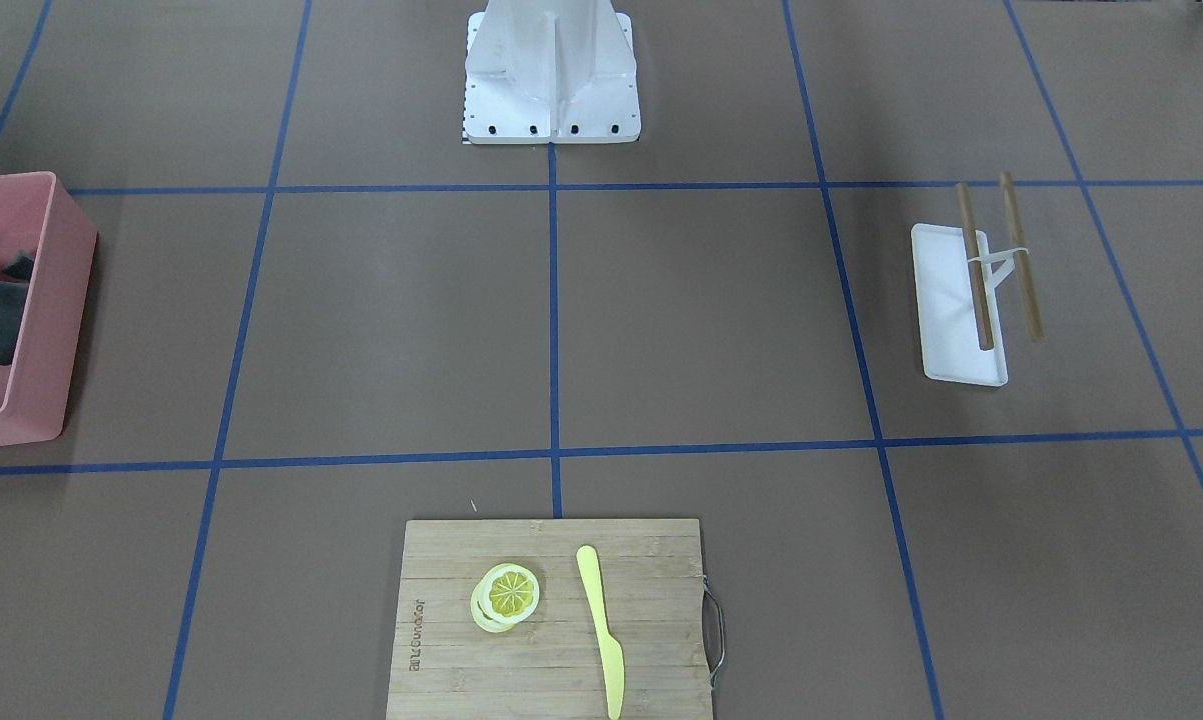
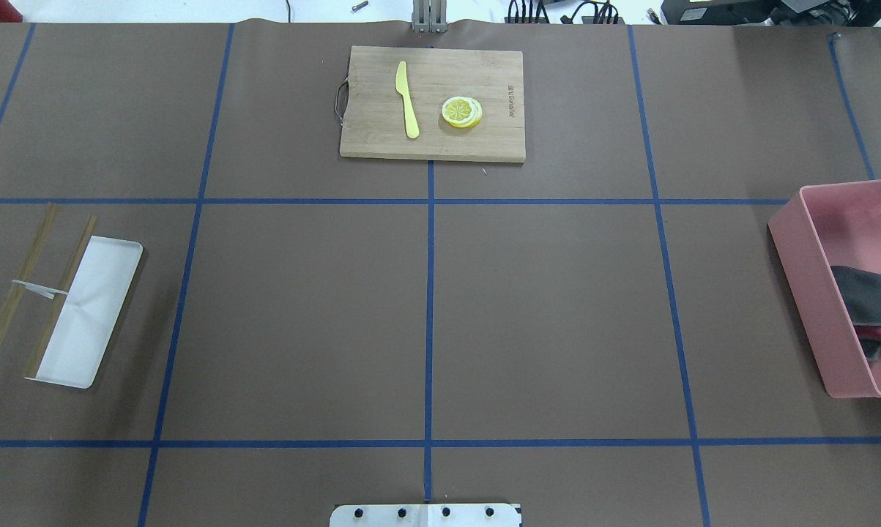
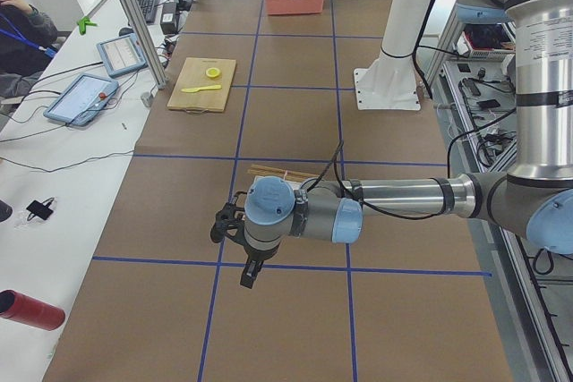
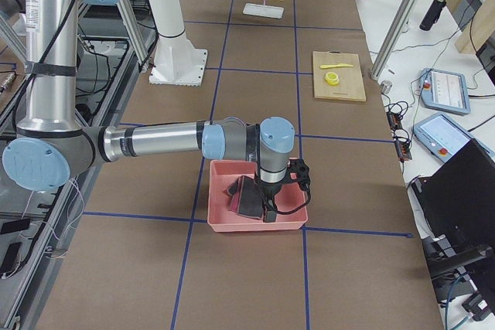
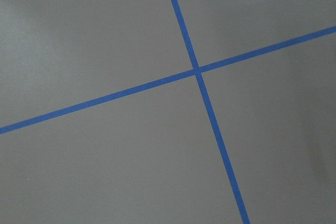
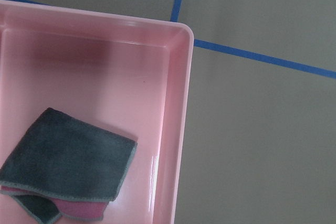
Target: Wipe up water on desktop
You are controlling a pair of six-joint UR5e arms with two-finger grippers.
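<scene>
The desktop [image 2: 301, 315] is matte brown with blue tape lines; no water shows on it in any view. A pink bin [image 2: 806, 293] stands at its right end and holds a folded grey cloth [image 6: 68, 163] over a pink one [image 6: 79, 211]. My right gripper [image 4: 267, 202] hangs over the bin above the cloths; it shows only in the exterior right view, so I cannot tell if it is open. My left gripper [image 3: 237, 243] hovers over bare desktop at the left end near a tape crossing [image 5: 197, 70]; I cannot tell its state.
A bamboo cutting board [image 2: 484, 139] at the far middle carries a yellow knife [image 2: 406, 99] and lemon slices [image 2: 461, 111]. A white tray [image 2: 96, 307] with two wooden sticks [image 2: 15, 293] lies at the left. The robot base [image 1: 551, 90] stands at the near edge.
</scene>
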